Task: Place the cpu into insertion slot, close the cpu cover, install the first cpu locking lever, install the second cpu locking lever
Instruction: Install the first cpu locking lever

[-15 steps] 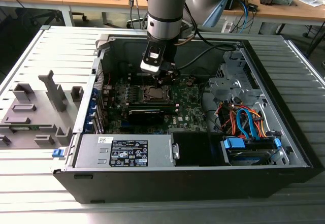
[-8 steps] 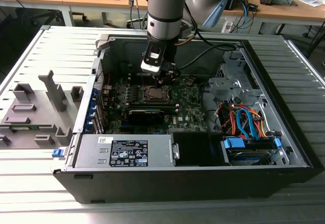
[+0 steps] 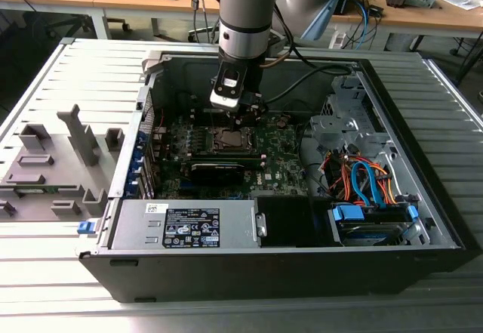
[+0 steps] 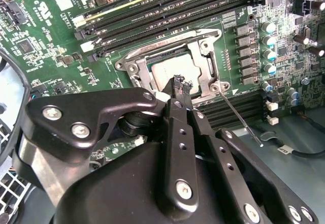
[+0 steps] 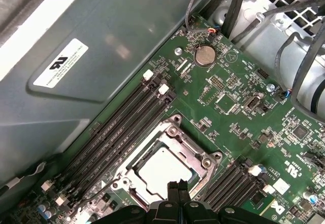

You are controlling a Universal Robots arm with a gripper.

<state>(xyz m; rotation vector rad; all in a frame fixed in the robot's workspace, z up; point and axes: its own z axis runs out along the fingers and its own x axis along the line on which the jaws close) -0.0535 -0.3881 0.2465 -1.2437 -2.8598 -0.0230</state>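
The cpu [image 4: 168, 70] shows its silvery face in the insertion slot [image 4: 133, 67] on the green motherboard. The cpu cover [image 4: 205, 64] lies flat over it, framing the chip in its window. In the first wrist view the cpu [image 5: 162, 170] and cover [image 5: 197, 155] look the same. A thin wire locking lever [image 4: 241, 120] sticks out from one socket corner, away from the frame. My gripper [image 4: 179, 82] hovers just above the socket's edge, fingers shut with nothing between them. In the exterior view the gripper [image 3: 232, 106] hangs over the socket [image 3: 230, 138] inside the open case.
Long black memory slots [image 4: 167, 5] run along both sides of the socket. The case wall [image 5: 101, 56] rises close behind them. A long black card [image 3: 219, 171], a power supply [image 3: 189, 223] and orange and blue cables [image 3: 362, 178] fill the case. A grey fixture [image 3: 53, 167] lies outside.
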